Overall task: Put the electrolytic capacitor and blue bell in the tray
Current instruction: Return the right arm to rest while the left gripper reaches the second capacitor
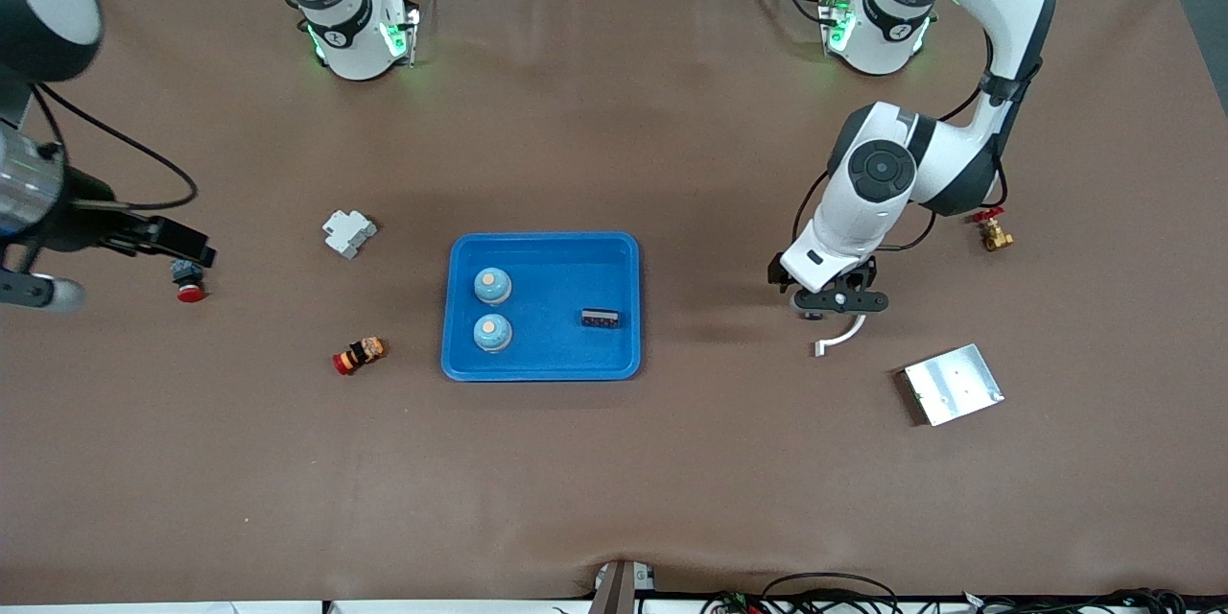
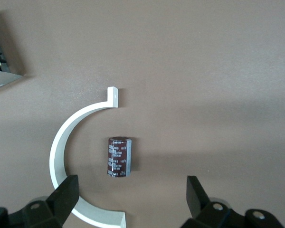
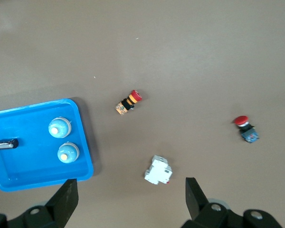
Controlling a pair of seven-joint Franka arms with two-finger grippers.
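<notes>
Blue tray mid-table already holds two blue bells, while your empty left gripper hangs wide open over the capacitor; right gripper gapes high above the table

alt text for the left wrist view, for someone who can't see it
The open left gripper hangs over a small dark-brown electrolytic capacitor lying on the brown table, its two black fingers spread to either side. A white curved plastic piece arcs around the capacitor, and a silver metal plate's corner shows at the edge.
</notes>
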